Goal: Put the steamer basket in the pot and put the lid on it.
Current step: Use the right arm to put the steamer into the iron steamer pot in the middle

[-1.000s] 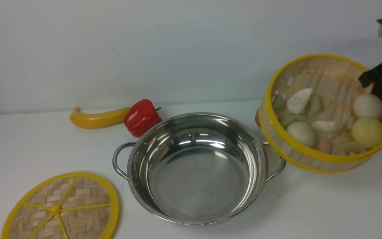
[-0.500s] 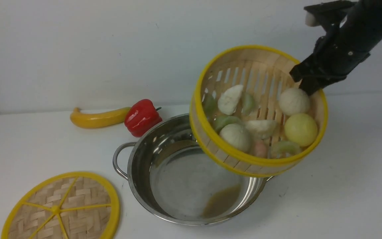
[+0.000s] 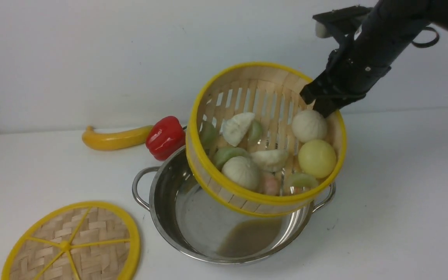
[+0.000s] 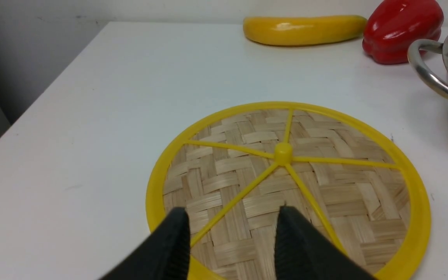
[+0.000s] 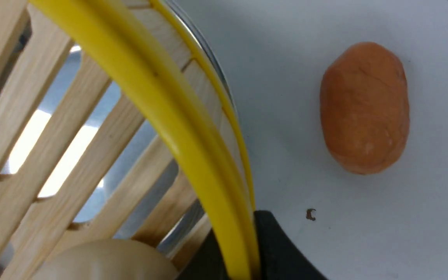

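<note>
The steamer basket [image 3: 263,101], bamboo with yellow rims and holding pale buns and dumplings, hangs tilted toward the camera over the right half of the steel pot [image 3: 193,217]. My right gripper [image 3: 319,103] is shut on the basket's far right rim. In the right wrist view the yellow rim [image 5: 169,116] runs between the black fingers of that gripper [image 5: 243,249]. The woven lid [image 3: 72,245] lies flat on the table at the front left. My left gripper [image 4: 231,221] hovers open over the near edge of the lid [image 4: 286,155], out of the front view.
A yellow banana [image 3: 115,138] and a red bell pepper [image 3: 166,137] lie behind the pot on the left, near the wall. An orange-brown oval thing [image 5: 364,109] lies on the table beyond the pot. The pot's left loop handle [image 4: 430,74] sticks out toward the lid.
My right gripper has carried the basket leftward, from beside the pot's right handle to over the pot. The lid and the pot have not moved.
</note>
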